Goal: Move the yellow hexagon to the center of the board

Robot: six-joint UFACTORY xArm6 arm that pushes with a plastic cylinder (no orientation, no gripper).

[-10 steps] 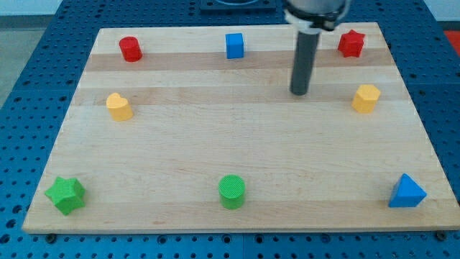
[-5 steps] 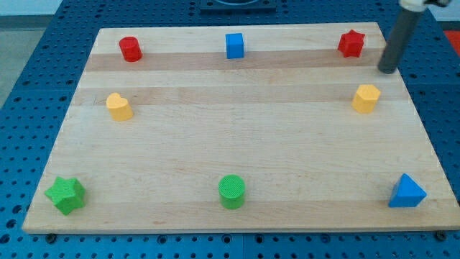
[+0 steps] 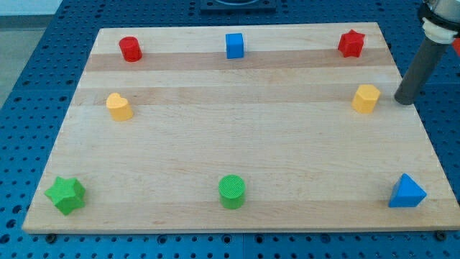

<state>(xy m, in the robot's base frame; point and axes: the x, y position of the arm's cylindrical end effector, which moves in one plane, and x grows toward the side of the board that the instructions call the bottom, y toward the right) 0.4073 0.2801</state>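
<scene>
The yellow hexagon (image 3: 366, 98) stands near the right edge of the wooden board (image 3: 237, 144), in its upper half. My tip (image 3: 405, 99) is just to the hexagon's right, close to the board's right edge, with a small gap between them. The dark rod rises from the tip toward the view's top right corner.
A red cylinder (image 3: 130, 49), a blue cube (image 3: 234, 45) and a red star (image 3: 351, 44) line the top. A second yellow block (image 3: 118, 106) is at the left. A green star (image 3: 66, 195), a green cylinder (image 3: 232, 191) and a blue triangle (image 3: 407, 192) line the bottom.
My tip moved from the upper middle of the board to the right, past the red star, then down to the right side of the yellow hexagon. No block has moved.
</scene>
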